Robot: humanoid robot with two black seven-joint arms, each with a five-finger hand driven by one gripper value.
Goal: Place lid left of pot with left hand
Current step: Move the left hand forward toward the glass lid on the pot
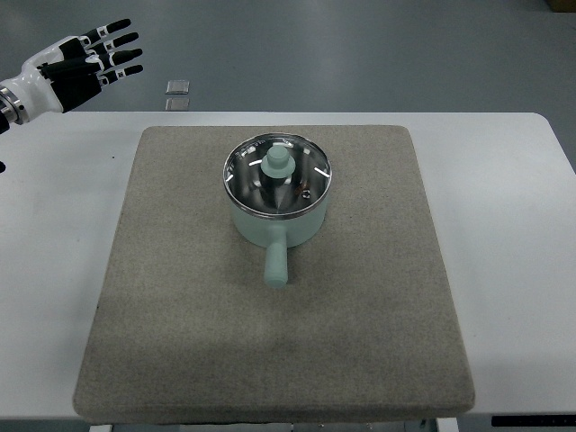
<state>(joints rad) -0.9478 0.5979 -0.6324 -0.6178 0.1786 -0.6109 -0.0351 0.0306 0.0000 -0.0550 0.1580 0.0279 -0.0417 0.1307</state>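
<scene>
Your left hand (85,61) is hovering at the far left corner of the scene, past the far edge of the white table (522,270), its fingers (121,40) spread open and holding nothing. The glass lid (279,175) is sitting squarely on the mint-green pot (281,225), which is standing on the far half of the grey mat (180,342) with its handle (275,265) pointing toward you. Hand and lid are well apart, so you are looking at the reach, the very first part of the job as far as one can judge.

To do it well, you are best bringing the hand in over the mat from the left and coming down on the lid's knob (276,162) (the small mint-green post at its centre) from above, closing the fingers around the knob itself, not the rim. You are likely to need a straight lift, since a tilted lid could catch the pot's edge and drag the pot along. The bare stretch of mat to the left of the pot is offering a flat landing spot; keeping the lid level and setting it down clear of the pot wall looks the safest course.

Counted: one pot, one lid, one knob, one handle, one mat, one table, two small grey squares (177,87) on the floor beyond the table, and one hand showing (the right is not appearing at all).
</scene>
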